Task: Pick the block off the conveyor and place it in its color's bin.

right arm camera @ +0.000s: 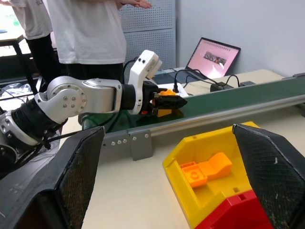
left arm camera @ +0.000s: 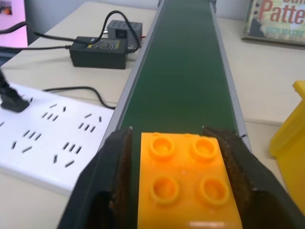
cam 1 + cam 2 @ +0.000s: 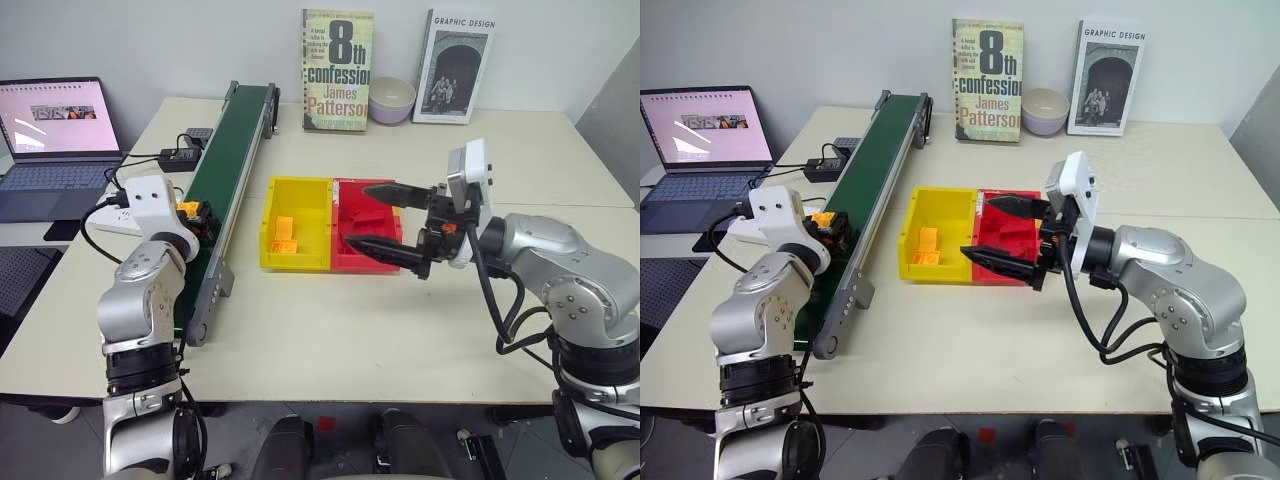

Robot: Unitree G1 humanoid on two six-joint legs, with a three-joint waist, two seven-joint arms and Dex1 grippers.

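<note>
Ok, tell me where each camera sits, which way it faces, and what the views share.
Left eye: on the head, looking forward and down at the table; both arms show.
Right eye: beside it, same scene.
Left wrist: on the left arm, looking along the conveyor; its fingers are closing around the block.
Right wrist: on the right arm, looking across the yellow bin toward the conveyor; its fingers stand open.
Shared: the block and conveyor show in all four; the right wrist view also catches the left gripper.

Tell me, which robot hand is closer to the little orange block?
Left. The left gripper is closing around the orange block over the green belt. The right gripper hangs open above the red bin, away from it.
</note>
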